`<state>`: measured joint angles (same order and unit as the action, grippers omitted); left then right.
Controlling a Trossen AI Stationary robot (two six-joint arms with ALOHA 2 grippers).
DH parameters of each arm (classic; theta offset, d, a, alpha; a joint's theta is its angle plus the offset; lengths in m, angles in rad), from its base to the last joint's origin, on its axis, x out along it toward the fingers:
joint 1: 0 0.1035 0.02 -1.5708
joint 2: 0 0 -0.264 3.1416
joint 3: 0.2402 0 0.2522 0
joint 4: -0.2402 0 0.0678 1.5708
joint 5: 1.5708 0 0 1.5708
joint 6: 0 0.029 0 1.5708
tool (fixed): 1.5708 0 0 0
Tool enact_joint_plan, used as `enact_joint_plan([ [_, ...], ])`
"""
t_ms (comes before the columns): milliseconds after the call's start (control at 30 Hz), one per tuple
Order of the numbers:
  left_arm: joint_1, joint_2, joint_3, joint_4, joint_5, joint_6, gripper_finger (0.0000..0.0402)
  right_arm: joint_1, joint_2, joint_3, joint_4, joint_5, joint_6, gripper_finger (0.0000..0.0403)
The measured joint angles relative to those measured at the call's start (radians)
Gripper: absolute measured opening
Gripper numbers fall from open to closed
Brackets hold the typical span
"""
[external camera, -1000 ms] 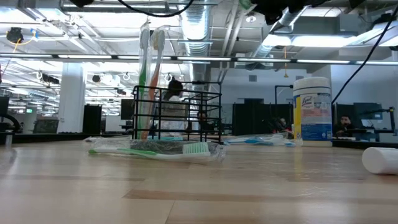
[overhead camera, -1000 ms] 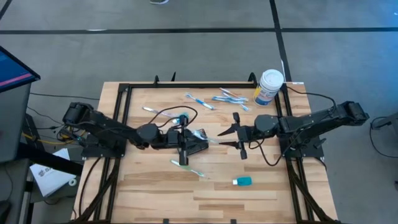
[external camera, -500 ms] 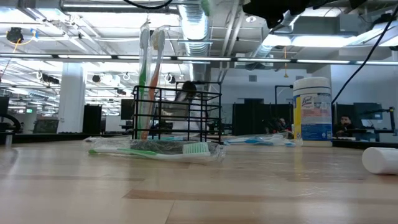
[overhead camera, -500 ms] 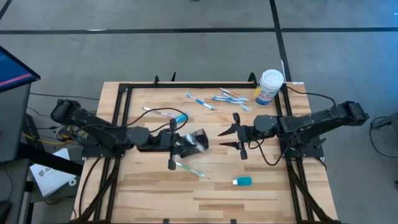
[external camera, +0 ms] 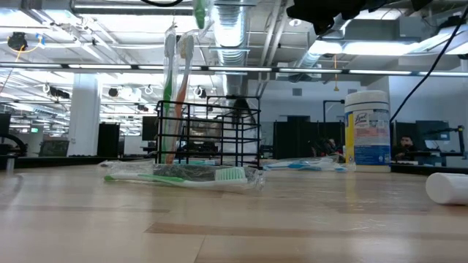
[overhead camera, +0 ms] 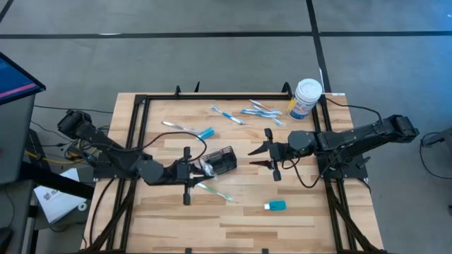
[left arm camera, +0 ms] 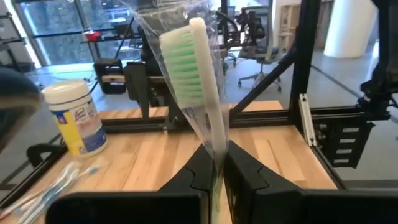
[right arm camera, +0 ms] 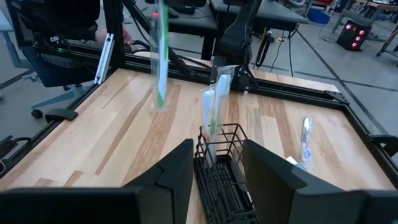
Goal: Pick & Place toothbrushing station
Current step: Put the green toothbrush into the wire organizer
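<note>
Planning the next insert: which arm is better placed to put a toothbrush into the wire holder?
Left. The left gripper is shut on a wrapped green toothbrush beside the holder. The right gripper is open and empty on the holder's other side.

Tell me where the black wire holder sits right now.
In the high view the black wire holder stands near the table's middle, between the left gripper, which holds a wrapped green toothbrush, and the open right gripper. Another wrapped toothbrush lies beside it.

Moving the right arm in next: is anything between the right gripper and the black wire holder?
Nothing visible: only bare table lies between the open right gripper and the holder. The left gripper holds a wrapped toothbrush on the holder's other side.
</note>
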<state>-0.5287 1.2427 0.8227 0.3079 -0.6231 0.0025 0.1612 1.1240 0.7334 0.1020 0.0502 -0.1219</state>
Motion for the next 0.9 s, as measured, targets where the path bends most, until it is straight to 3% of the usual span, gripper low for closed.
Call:
enact_joint_plan([
  [200,-0.023,0.001,-0.005,-0.059,-0.032,-0.068,0.0009,0.0,0.0,0.0,-0.006,0.0,0.001,0.0128],
  [467,-0.023,0.002,-0.124,-0.054,-0.121,-0.218,0.0009,0.0,0.0,0.0,-0.016,0.0,0.003,0.0128],
  [900,-0.02,0.002,-0.164,-0.044,-0.246,-0.245,0.0009,0.0,0.0,0.0,-0.013,0.0,0.002,0.0126],
])
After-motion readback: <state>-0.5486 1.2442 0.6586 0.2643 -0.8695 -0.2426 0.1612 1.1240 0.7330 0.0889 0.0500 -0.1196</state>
